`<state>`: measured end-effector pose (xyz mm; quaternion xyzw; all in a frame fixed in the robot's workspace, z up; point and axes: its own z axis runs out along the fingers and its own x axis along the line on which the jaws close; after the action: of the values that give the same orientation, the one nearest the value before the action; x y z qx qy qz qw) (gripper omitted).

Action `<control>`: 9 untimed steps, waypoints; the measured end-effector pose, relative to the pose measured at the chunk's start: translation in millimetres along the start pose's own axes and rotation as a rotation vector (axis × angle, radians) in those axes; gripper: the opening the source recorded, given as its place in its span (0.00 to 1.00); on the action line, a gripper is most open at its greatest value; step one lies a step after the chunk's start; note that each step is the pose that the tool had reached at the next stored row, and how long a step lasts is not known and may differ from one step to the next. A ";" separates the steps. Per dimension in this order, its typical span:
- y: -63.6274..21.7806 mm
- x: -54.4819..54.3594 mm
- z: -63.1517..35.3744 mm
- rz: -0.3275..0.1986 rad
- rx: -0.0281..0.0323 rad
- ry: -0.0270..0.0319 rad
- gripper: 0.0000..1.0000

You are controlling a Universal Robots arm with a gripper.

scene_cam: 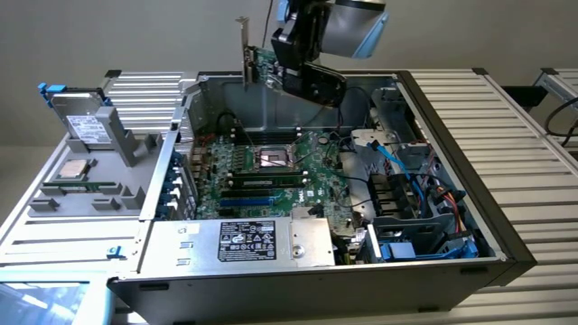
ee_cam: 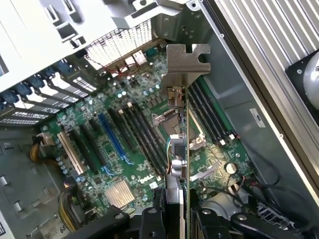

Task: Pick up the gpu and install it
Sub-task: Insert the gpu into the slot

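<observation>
One black robot claw (ee_cam: 175, 219) is clamped on the flat green gpu (scene_cam: 264, 62) with its silver metal bracket, holding it upright above the open dark-grey computer case (scene_cam: 298, 294), which holds a green motherboard (scene_cam: 316, 172), memory sticks and blue cables.

The gpu (scene_cam: 262, 66) hangs clear above the open motherboard (scene_cam: 321, 172); blue cables (scene_cam: 388, 161) crowd the exterior view's right

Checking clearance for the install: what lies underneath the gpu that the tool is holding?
Below the gpu, gripped by the tool, lie the motherboard, its CPU socket and memory slots. In the wrist view, the card's edge and bracket cover the middle of the socket.
</observation>
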<state>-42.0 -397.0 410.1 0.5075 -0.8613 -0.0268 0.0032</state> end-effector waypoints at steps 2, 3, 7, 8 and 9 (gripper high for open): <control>0.0 0.0 0.3 -0.036 -0.0003 0.0026 0.29; 0.0 0.0 0.6 -0.054 -0.0001 0.0042 0.29; -0.1 0.0 1.6 -0.126 0.0027 0.0111 0.29; -0.1 0.0 2.0 -0.144 0.0035 0.0127 0.29; -0.1 0.1 2.3 -0.164 0.0045 0.0144 0.29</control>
<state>-42.0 -397.0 407.8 0.5766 -0.8168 -0.0214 0.0060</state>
